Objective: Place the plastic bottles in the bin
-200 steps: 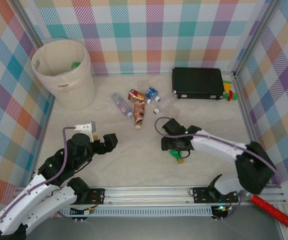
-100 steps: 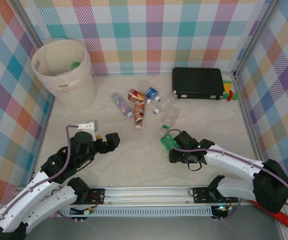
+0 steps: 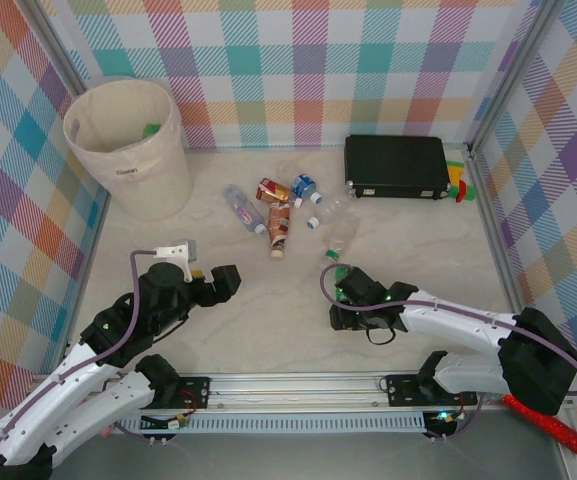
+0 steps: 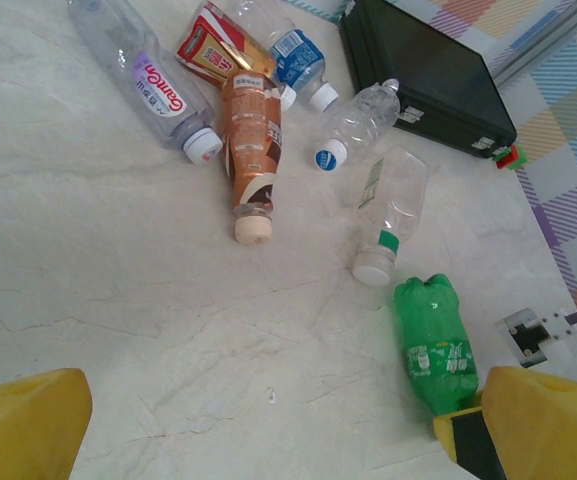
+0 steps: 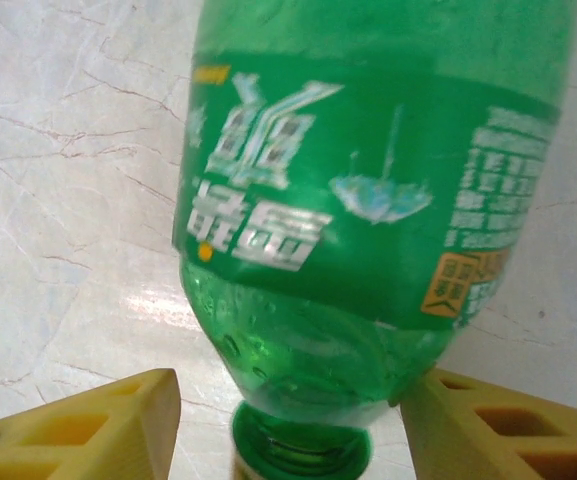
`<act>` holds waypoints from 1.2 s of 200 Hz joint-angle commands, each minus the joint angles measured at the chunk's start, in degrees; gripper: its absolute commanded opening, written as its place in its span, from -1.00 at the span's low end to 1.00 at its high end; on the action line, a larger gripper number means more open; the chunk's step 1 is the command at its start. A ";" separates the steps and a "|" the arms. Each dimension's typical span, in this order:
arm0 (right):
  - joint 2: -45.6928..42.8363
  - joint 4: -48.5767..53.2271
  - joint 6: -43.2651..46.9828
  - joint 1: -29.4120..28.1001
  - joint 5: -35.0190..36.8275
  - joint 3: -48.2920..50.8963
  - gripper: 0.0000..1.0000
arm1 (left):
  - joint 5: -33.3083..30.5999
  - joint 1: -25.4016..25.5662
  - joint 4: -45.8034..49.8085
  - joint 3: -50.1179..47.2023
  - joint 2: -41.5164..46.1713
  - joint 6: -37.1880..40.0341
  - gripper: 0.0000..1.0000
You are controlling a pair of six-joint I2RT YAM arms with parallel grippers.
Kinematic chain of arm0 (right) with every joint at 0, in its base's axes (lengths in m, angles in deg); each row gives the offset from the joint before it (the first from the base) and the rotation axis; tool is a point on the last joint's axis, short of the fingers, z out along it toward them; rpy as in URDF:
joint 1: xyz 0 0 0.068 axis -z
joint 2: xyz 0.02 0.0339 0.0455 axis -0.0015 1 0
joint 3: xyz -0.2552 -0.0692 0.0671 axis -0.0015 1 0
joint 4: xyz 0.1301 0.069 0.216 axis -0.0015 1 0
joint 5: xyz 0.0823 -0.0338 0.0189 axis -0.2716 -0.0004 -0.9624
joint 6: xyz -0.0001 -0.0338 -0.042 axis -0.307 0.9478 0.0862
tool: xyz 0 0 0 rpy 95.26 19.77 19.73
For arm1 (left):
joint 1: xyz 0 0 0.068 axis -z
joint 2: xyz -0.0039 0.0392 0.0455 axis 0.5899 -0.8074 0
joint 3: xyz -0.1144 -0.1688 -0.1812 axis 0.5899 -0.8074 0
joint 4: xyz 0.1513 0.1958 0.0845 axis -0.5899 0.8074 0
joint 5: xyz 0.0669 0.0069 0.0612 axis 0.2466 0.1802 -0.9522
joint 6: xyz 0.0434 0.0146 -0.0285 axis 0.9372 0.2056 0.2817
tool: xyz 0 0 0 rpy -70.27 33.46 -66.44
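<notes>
Most plastic bottles are left at the middle of the desk, apart from the far-left-corner bin; one green bottle is straddled, ungripped, by the half-open right pincer, the left pincer gaping empty.

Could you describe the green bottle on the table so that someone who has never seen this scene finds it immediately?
Start at the black case at the far right of the table, then come toward the arms, past the cluster of clear and brown-labelled bottles. The green bottle lies on its side there, between the yellow fingers of the right gripper. It alone on the tabletop is all green.
</notes>
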 commanded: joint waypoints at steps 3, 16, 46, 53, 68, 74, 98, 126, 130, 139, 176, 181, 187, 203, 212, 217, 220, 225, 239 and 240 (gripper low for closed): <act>0.77 -1.89 -1.22 -0.82 1.02 1.14 0.17 | 0.72 0.28 -1.04 1.78 0.12 -1.07 1.00; 1.08 -2.23 -1.59 -1.19 1.68 1.36 0.16 | 0.73 0.27 -1.12 1.79 0.14 -1.15 0.99; 1.04 -2.64 -2.04 -1.72 3.22 1.93 0.09 | 0.81 0.28 -1.03 1.74 -0.14 -1.20 0.99; 0.92 -2.76 -2.04 -1.80 3.48 2.09 0.08 | 0.79 0.28 -0.99 1.79 -0.14 -1.12 0.99; 0.87 -2.40 -2.38 -2.03 4.73 2.03 0.06 | 0.66 0.26 -0.95 1.74 -0.13 -1.07 0.99; 0.78 -2.32 -2.38 -2.08 5.05 2.08 0.05 | 0.68 0.23 -0.86 1.76 -0.06 -1.10 0.99; 0.45 -2.37 -2.37 -2.43 5.55 2.36 -0.01 | 0.78 0.25 -0.87 1.81 0.03 -1.12 0.99; 0.33 -2.68 -2.60 -2.91 6.05 2.90 -0.12 | 0.81 0.30 -1.03 1.78 -0.05 -1.30 0.99; 0.33 -2.76 -2.57 -2.95 6.18 2.95 -0.13 | 0.81 0.27 -1.09 1.79 -0.05 -1.39 0.99; 0.34 -2.79 -2.70 -3.02 6.44 3.07 -0.12 | 0.79 0.25 -1.04 1.78 -0.05 -1.40 0.99; -1.58 -2.33 -2.67 -4.21 7.54 2.87 -0.38 | 0.88 0.36 -1.08 1.94 0.20 -2.41 0.99; -1.98 -2.25 -2.41 -4.40 7.75 2.75 -0.39 | 0.94 0.30 -1.28 1.96 0.21 -2.60 0.99; -2.61 -2.08 -2.16 -4.64 8.05 2.56 -0.40 | 0.94 0.31 -1.42 1.88 0.26 -2.82 0.99; -4.19 -1.48 -1.30 -5.42 9.14 1.64 -0.40 | 0.83 0.32 -2.20 1.87 0.24 -3.22 0.99; -5.20 -1.03 -0.76 -5.99 9.81 0.92 -0.40 | 0.58 0.30 -2.70 1.94 0.07 -3.74 0.99; -5.79 -0.79 -0.45 -6.31 10.27 0.44 -0.40 | 0.47 0.31 -3.08 2.04 -0.04 -3.99 0.99; -6.11 -0.62 -0.25 -6.47 10.46 0.13 -0.40 | 0.37 0.32 -3.24 2.16 -0.12 -4.21 0.99; -6.69 -0.52 0.38 -6.78 10.45 -0.54 -0.40 | 0.33 0.31 -3.46 2.31 -0.40 -4.50 0.99; -7.78 -0.66 1.63 -7.60 11.37 -2.35 -0.40 | 0.53 0.31 -4.61 2.99 -1.31 -5.05 0.99; -7.85 -0.66 1.77 -7.70 11.39 -2.53 -0.40 | 0.63 0.32 -4.68 3.05 -1.34 -5.06 0.99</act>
